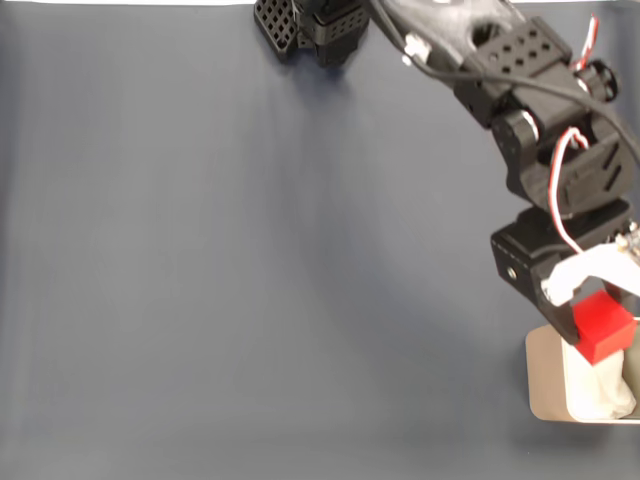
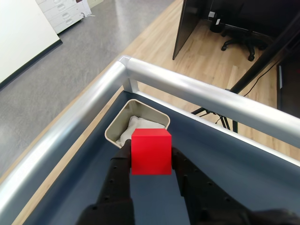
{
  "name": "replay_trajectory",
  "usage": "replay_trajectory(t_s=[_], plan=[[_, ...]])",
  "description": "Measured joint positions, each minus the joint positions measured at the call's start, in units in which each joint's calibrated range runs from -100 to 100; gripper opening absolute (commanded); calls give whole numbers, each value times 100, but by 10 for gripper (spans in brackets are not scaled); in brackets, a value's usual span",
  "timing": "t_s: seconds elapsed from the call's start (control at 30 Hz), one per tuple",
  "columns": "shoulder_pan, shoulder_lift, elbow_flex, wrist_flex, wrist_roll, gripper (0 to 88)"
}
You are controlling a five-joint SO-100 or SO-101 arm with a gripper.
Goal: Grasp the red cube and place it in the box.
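Note:
The red cube [image 1: 603,325] [image 2: 150,152] is held off the table between the black fingers of my gripper [image 1: 597,322] [image 2: 151,157], which is shut on it. The cube hangs over the near rim of the box [image 1: 545,378] [image 2: 114,130], a tan container with rounded corners and white crumpled lining inside. In the fixed view the box sits at the lower right edge of the frame, partly cut off and partly covered by the cube and gripper. In the wrist view the box lies just beyond the cube, near the table's corner.
The dark blue table mat [image 1: 250,280] spreads left of the arm. A silver metal rail [image 2: 197,91] frames the table's corner close behind the box. The arm's base [image 1: 315,30] stands at the top of the fixed view.

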Motion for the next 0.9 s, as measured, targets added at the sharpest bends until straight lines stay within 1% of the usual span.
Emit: replay_trajectory(t_s=[0.27,0.9], plan=[[-30,669,-741,-32,0,77],[-178,1624,-1700,-64,0,77]])
